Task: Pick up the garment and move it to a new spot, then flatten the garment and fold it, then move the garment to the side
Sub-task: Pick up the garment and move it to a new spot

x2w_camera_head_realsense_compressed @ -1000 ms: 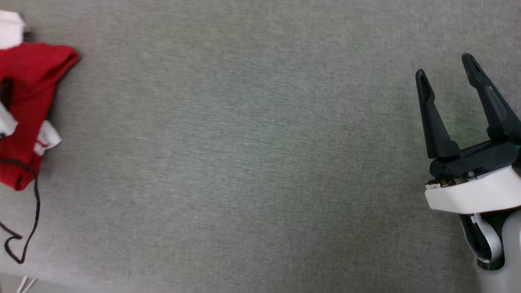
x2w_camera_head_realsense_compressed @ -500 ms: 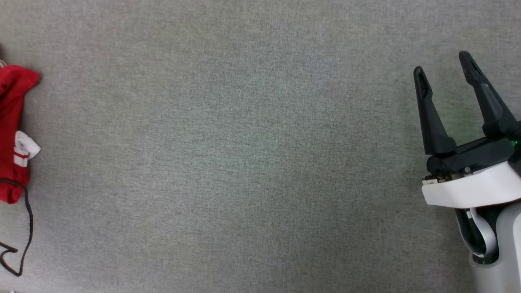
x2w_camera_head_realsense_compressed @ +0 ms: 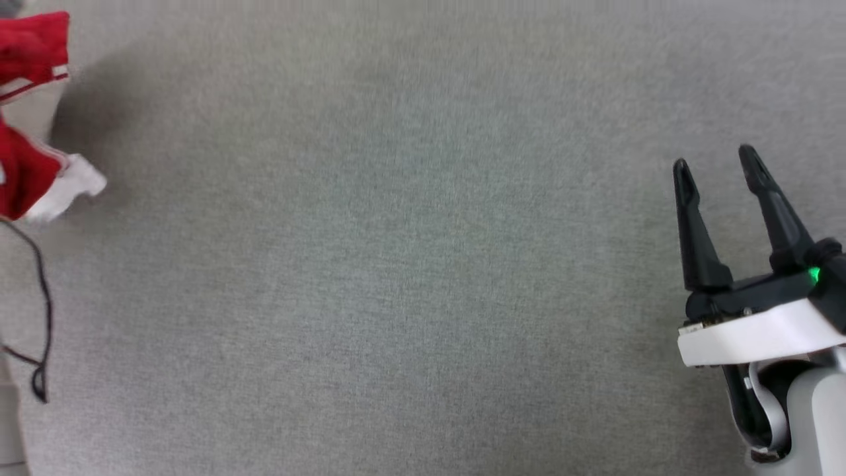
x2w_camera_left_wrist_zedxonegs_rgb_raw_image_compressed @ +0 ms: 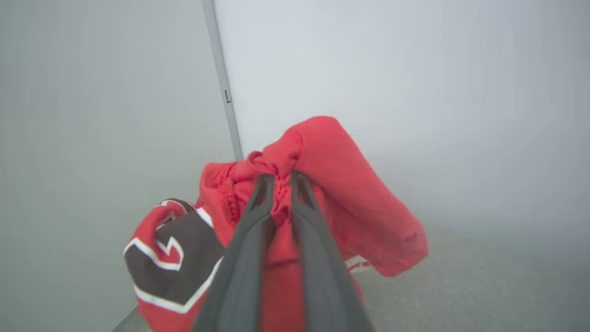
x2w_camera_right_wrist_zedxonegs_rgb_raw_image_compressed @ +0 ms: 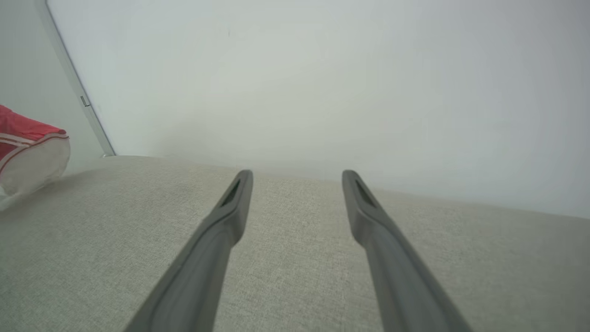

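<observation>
The garment (x2w_camera_left_wrist_zedxonegs_rgb_raw_image_compressed: 350,203) is a red shirt with white striped trim and a black white-outlined print. In the left wrist view it hangs bunched above the grey surface, with my left gripper (x2w_camera_left_wrist_zedxonegs_rgb_raw_image_compressed: 280,177) shut on a fold of it. In the head view part of the garment (x2w_camera_head_realsense_compressed: 30,165) shows at the far left edge, a white sleeve sticking out. The right wrist view catches a white sleeve of the garment (x2w_camera_right_wrist_zedxonegs_rgb_raw_image_compressed: 27,152) at its left edge. My right gripper (x2w_camera_head_realsense_compressed: 717,165) stands open over the surface at the right, nothing between its fingers (x2w_camera_right_wrist_zedxonegs_rgb_raw_image_compressed: 297,177).
A grey fabric-covered table (x2w_camera_head_realsense_compressed: 396,264) spreads across the head view. A thin black cable (x2w_camera_head_realsense_compressed: 41,311) hangs at the left edge below the garment. A pale wall (x2w_camera_right_wrist_zedxonegs_rgb_raw_image_compressed: 322,69) with a metal corner strip (x2w_camera_right_wrist_zedxonegs_rgb_raw_image_compressed: 78,97) stands behind the table.
My left gripper has shut on the garment and lifted it; the cloth now sits higher at the head view's left edge. The right gripper shows lower in that view and stays open.
</observation>
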